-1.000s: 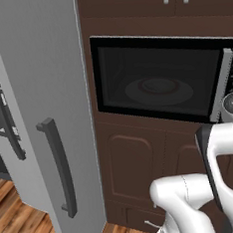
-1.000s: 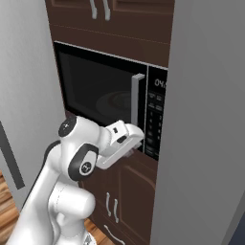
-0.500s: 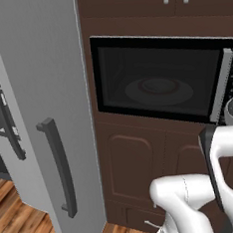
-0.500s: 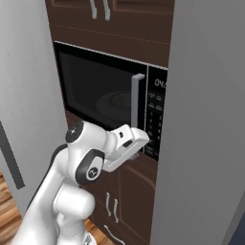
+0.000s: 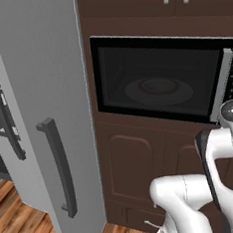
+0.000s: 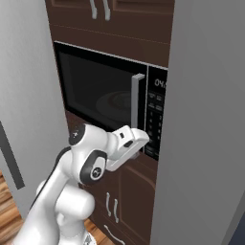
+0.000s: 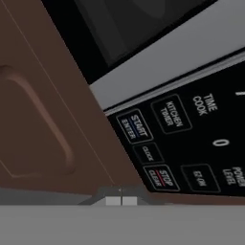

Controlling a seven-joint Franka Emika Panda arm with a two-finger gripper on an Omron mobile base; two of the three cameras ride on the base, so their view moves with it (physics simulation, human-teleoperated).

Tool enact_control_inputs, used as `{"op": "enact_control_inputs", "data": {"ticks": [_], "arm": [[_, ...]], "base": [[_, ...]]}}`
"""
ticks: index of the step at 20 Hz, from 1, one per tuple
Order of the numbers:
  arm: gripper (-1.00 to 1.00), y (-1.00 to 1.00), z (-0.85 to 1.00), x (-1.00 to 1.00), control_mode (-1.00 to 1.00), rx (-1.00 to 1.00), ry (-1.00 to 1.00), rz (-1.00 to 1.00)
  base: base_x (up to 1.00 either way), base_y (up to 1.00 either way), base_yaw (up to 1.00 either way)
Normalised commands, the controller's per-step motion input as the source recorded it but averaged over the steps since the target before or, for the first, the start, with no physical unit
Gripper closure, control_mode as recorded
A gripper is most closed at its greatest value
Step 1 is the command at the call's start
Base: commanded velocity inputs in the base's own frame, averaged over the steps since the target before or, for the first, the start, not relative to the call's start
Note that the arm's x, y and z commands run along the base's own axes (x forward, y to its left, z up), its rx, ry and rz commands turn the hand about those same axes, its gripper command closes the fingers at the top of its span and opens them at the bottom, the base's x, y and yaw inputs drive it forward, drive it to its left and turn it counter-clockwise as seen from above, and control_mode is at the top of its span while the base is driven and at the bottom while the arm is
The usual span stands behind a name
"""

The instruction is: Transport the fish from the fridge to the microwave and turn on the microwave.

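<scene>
The microwave (image 5: 160,82) sits built into brown cabinets (image 5: 142,161), its dark-glass door shut, so the white turntable (image 5: 158,90) shows only dimly and whether the fish lies on it cannot be told. The fridge (image 5: 38,110) stands just left, its door handle (image 5: 58,173) dark against grey.

The claw (image 7: 121,201), fingers pressed together, hovers near the lower corner of the keypad strip (image 6: 155,112), probably so the joined tips can serve as one prod. In the hand view the START button (image 7: 132,126) lies just above them, STOP/CLEAR (image 7: 160,178) nearer. The risk, I judge, is nudging that neighbour instead. Nothing else blocks the approach.
</scene>
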Motion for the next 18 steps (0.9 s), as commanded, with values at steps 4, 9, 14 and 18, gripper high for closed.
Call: {"op": "enact_control_inputs", "data": {"ticks": [4,9,14,18], "arm": [[1.00,-0.04,-0.02,0.17,-1.00,0.00,-0.01,0.00],[1.00,-0.06,0.00,0.10,-1.00,0.00,-0.01,0.00],[1.00,-0.11,0.00,0.08,-1.00,0.00,-0.01,0.00],[1.00,-0.11,0.00,0.09,-1.00,0.00,0.00,0.00]], "base": [[0.00,0.00,0.00],[0.00,0.00,0.00],[0.00,0.00,0.00],[0.00,0.00,0.00]]}}
